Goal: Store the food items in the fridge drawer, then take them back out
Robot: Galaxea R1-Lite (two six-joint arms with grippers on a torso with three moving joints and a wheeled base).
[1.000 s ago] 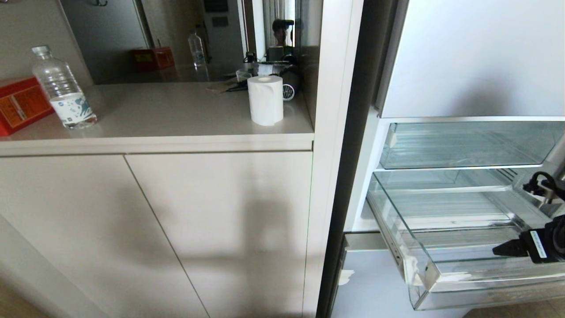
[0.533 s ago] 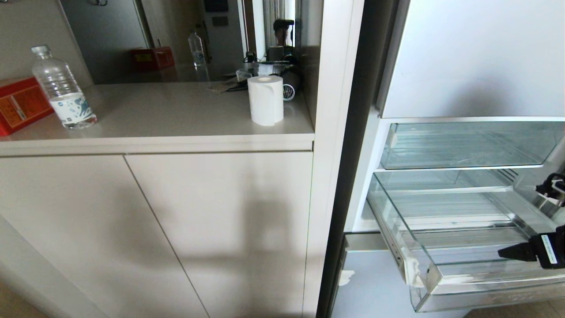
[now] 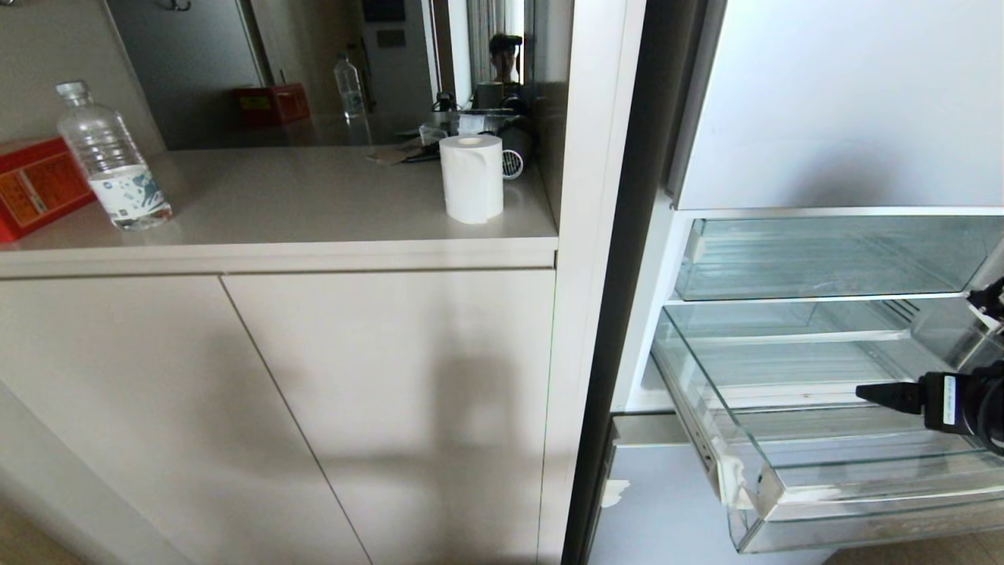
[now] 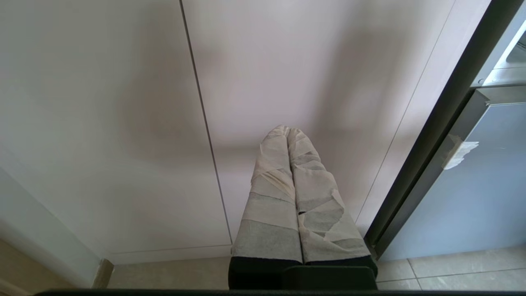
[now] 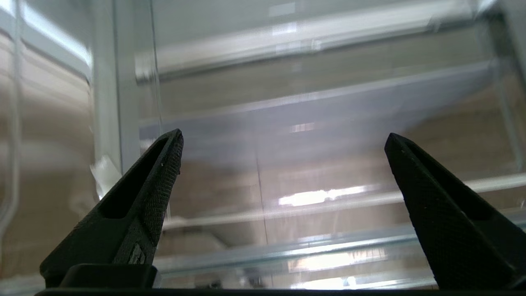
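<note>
The fridge drawer [image 3: 784,439] stands pulled out at the lower right of the head view, below a shallower clear bin [image 3: 823,259]. Its ribbed floor shows through the clear walls, and no food items can be seen in it, on the tabletop [image 3: 298,196] or in any view, so where they lie cannot be told from here.

The right tool [image 5: 283,139] hangs over the drawer's open top near its right side, with its 2 black fingers [image 3: 886,395] pointing level toward the drawer's left wall. The right wrist view shows both fingers spread wide with nothing between them, looking through clear plastic walls and ribs. The left tool [image 4: 287,131] is parked low in front of the cupboard doors [image 3: 314,408], its 2 taped fingers pressed together and holding nothing.

The relation that matters is the right tool to the drawer: it is already above the drawer's inside, while the left one is well apart, beyond the fridge's side. The drawer's long axis runs across the fridge front, so the right arm has room along it. With the tool empty and the drawer looking empty, the right arm most likely needs a food item before anything can go in, and that item would have to be found outside the present views.

On the tabletop stand a water bottle [image 3: 110,157], a red box [image 3: 39,184] and a paper roll [image 3: 471,177].
</note>
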